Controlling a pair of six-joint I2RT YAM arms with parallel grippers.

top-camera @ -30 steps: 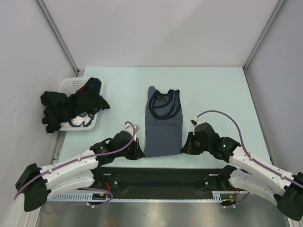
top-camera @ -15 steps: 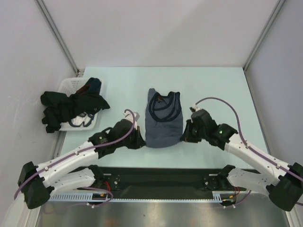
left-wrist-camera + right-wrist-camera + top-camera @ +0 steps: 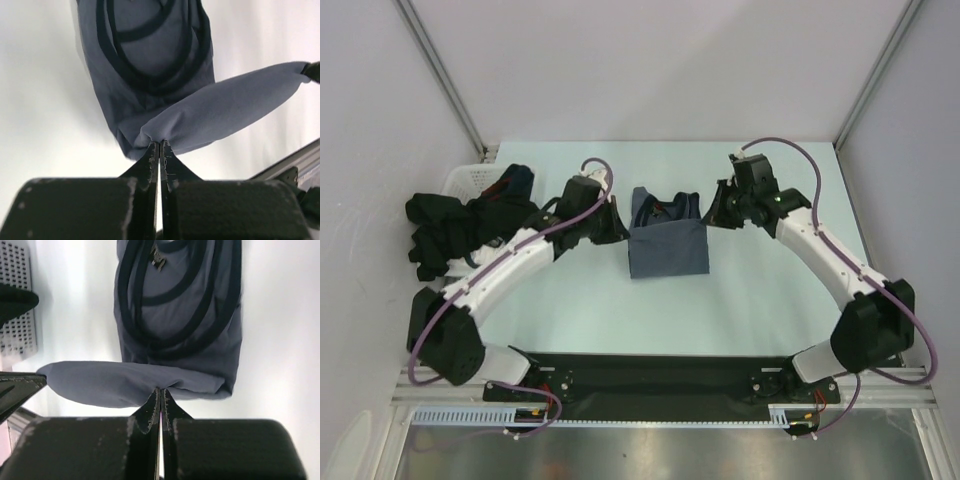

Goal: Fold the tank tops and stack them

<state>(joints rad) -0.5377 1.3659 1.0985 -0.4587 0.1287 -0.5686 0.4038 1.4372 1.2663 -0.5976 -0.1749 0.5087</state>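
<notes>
The left gripper (image 3: 159, 146) was pressed together on one hem corner of the blue-grey tank top (image 3: 667, 252), and the right gripper (image 3: 160, 391) pinched the opposite corner. Between them the hem was stretched over the strapped half, which lay on the table (image 3: 770, 290) at centre frame. The black tank top (image 3: 438, 235) was draped over the white basket (image 3: 463, 180) at the left edge.

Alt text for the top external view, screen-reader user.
Two robot arms hold the blue-grey tank top, its lower half folded up toward the neckline, mid-table. The left pincer and right pincer are each shut on a hem corner. A white basket of dark clothes sits far left.
</notes>
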